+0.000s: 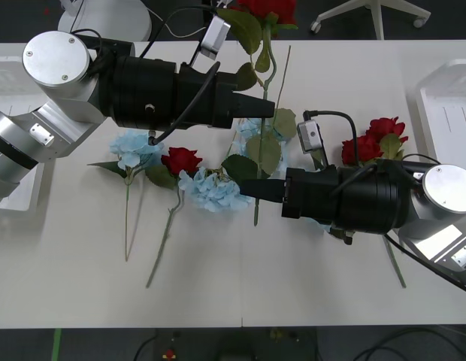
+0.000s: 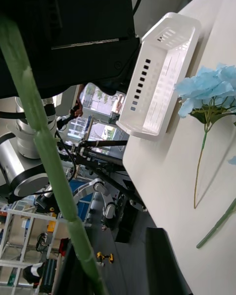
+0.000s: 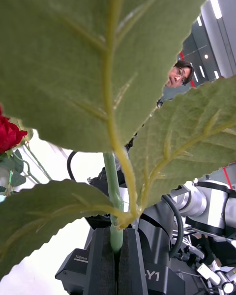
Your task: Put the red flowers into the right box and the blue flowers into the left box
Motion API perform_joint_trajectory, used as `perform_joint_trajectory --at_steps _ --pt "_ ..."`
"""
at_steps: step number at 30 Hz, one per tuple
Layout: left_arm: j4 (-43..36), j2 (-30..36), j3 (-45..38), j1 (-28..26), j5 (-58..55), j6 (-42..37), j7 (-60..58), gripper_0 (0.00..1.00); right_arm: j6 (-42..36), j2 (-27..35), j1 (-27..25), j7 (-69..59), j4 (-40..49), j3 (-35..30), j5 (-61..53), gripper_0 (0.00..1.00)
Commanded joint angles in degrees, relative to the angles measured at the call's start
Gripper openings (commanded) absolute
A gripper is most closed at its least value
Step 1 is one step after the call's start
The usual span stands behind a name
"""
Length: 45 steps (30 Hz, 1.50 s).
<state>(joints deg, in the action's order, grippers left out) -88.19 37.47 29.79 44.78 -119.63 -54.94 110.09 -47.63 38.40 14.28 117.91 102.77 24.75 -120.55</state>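
Two hands meet mid-worktop on one rose stem. Left hand (image 1: 269, 107) has its fingers (image 3: 104, 263) pressed together on the stem (image 3: 112, 189) just below the leaves; the rose head (image 1: 264, 9) sits at the far edge. Right hand (image 1: 246, 188) is nearer along the same stem (image 2: 44, 152), which crosses close before its camera; cannot tell if it's pinching. Looks like a handover so the rose can go to the right box (image 1: 448, 105), which the right arm reaches.

Two more red flowers (image 1: 372, 139) lie by the right arm, another (image 1: 181, 159) mid-worktop among the blue flowers (image 1: 210, 188). Left box (image 2: 160, 73) sits at the worktop's left edge.

In the way: loose stems and big leaves (image 1: 263, 150) under both hands could snag when the rose moves.
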Motion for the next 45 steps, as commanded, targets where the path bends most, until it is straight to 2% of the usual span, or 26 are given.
perform_joint_trajectory --at_steps 1,2,8,9,10,11,12,33,39,45 --pt "-1.81 -0.91 0.09 -0.22 -0.79 0.54 -1.37 0.00 0.34 -1.40 -0.65 -1.90 1.47 0.38 0.32 0.05" --pt "-1.81 -0.91 0.09 -0.22 -0.79 0.54 -1.37 0.00 0.34 -1.40 -0.65 -1.98 1.47 0.38 0.32 0.01" --pt "-1.81 -0.91 0.09 -0.22 -0.79 0.54 -1.37 0.01 0.34 -1.31 -0.65 -2.07 1.47 0.38 0.40 0.00" --pt "-1.81 -0.91 0.09 -0.22 -0.79 0.54 -1.37 0.10 0.34 -1.31 -0.65 -2.07 1.47 0.29 0.40 0.00" --pt "-1.81 -0.91 0.09 -0.22 -0.79 0.54 -1.37 0.52 0.34 -1.31 -0.65 -2.07 1.47 0.29 0.40 0.00" --pt "-1.81 -0.91 0.09 -0.22 -0.79 0.54 -1.37 0.79 0.34 -1.31 -0.65 -2.16 1.47 0.21 0.40 0.00" --pt "-1.81 -0.91 0.09 -0.22 -0.79 0.54 -1.37 0.98 0.34 -1.31 -0.65 -2.16 1.47 0.12 0.40 0.00" --pt "-1.81 -0.91 0.09 -0.22 -0.79 0.54 -1.37 1.00 0.16 2.38 -0.57 -6.47 1.03 -2.96 0.84 0.00" --pt "-2.43 -1.44 -0.17 -2.60 -1.84 3.00 -1.11 1.00 -1.68 5.46 0.40 -15.08 0.07 -8.76 11.83 0.00" --pt "-2.34 2.52 -3.43 -2.42 -0.52 3.00 -0.58 1.00 -8.54 8.01 4.53 -19.65 -7.67 -16.41 22.82 0.00"
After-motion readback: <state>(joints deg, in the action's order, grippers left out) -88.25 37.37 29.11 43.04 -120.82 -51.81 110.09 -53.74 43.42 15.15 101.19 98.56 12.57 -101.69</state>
